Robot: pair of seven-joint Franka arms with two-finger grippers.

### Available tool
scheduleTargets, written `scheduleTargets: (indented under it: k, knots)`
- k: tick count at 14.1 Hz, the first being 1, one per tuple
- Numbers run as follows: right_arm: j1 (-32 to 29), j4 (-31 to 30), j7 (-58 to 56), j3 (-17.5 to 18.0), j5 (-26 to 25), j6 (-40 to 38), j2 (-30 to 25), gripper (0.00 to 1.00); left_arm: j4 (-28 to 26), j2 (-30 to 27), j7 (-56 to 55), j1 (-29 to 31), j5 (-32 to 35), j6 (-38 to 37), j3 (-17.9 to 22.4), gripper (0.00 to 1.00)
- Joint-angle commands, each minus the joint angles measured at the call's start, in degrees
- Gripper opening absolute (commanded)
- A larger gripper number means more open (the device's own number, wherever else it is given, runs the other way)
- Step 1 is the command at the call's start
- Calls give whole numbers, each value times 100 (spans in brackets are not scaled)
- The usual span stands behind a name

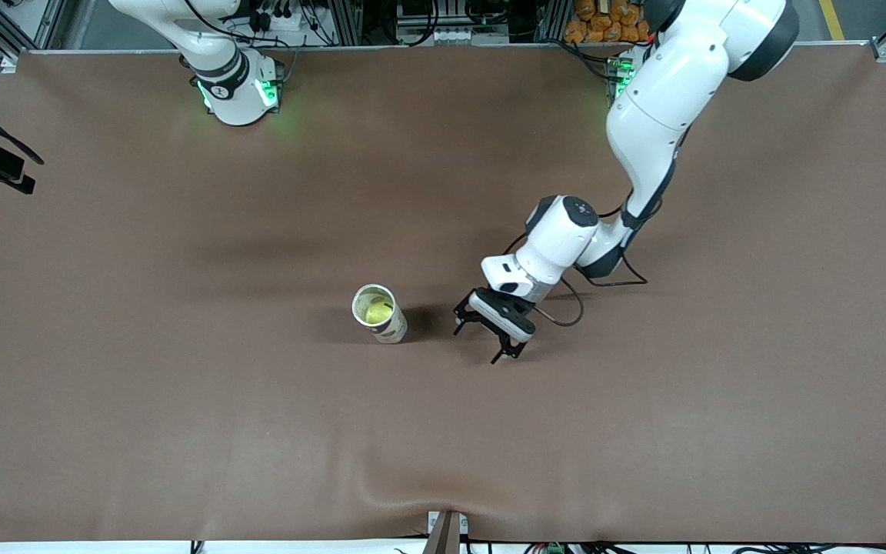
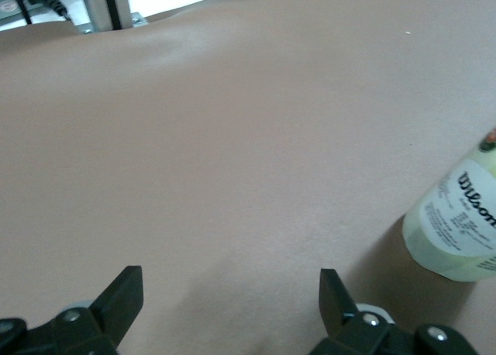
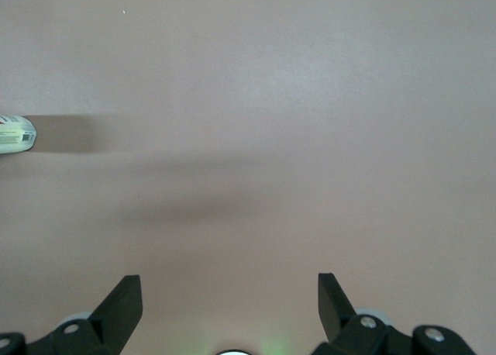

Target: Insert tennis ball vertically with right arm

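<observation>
Both of my grippers were empty. The left gripper [image 1: 478, 344] had its fingers spread wide and hung low over the table [image 1: 181, 431], just beside the can [image 1: 391, 329] on the side toward the left arm's end. In the left wrist view the same wide gap [image 2: 229, 281] showed only bare cloth between the tips, with the can [image 2: 457, 231] off to the side and not between them.

The right gripper [image 3: 229, 285] was also spread wide and held nothing. It showed at the left edge of the front view, apart from the visible right arm [image 1: 231, 85] near its base. Its wrist view showed it over bare table, with just the can's foot [image 3: 15, 134] at the edge of the picture, well apart from the fingers.

The can stood upright near the table's middle, long axis vertical and open mouth up. The ball [image 1: 376, 312] was a yellow shape inside the can, low below the rim. I couldn't tell how deep it sat.

The key relation: the can was far closer to my left fingers than to my right. From my right fingers it lay off to one side, not ahead. My judgement was that the insertion looked done, since the ball sat in the upright can and neither gripper touched either one. Any further right arm move would have needed a long reach toward the can, with the left gripper crowding that side.
</observation>
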Motion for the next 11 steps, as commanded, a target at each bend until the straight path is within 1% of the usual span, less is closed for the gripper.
scheduleTargets:
  k: [1, 4, 6, 9, 11]
  knots:
    - [7, 86, -66, -4, -30, 1, 5, 100, 71, -172, -58, 315, -83, -571, -192, 100]
    - [42, 86, -66, 14, -30, -17, -3, 100, 317, -260, -58, 534, -92, -1238, -192, 100]
    - [51, 77, -66, 22, -30, -69, -3, 100, 545, -322, -67, 579, -101, -1862, -157, 100]
    - [7, 86, -48, 5, -30, -87, -3, 100, 897, -471, -50, 833, -48, -2890, -148, 100]
    - [59, 86, -22, 22, -30, -87, -3, 100, 933, -620, -49, 869, -48, -3296, -139, 100]
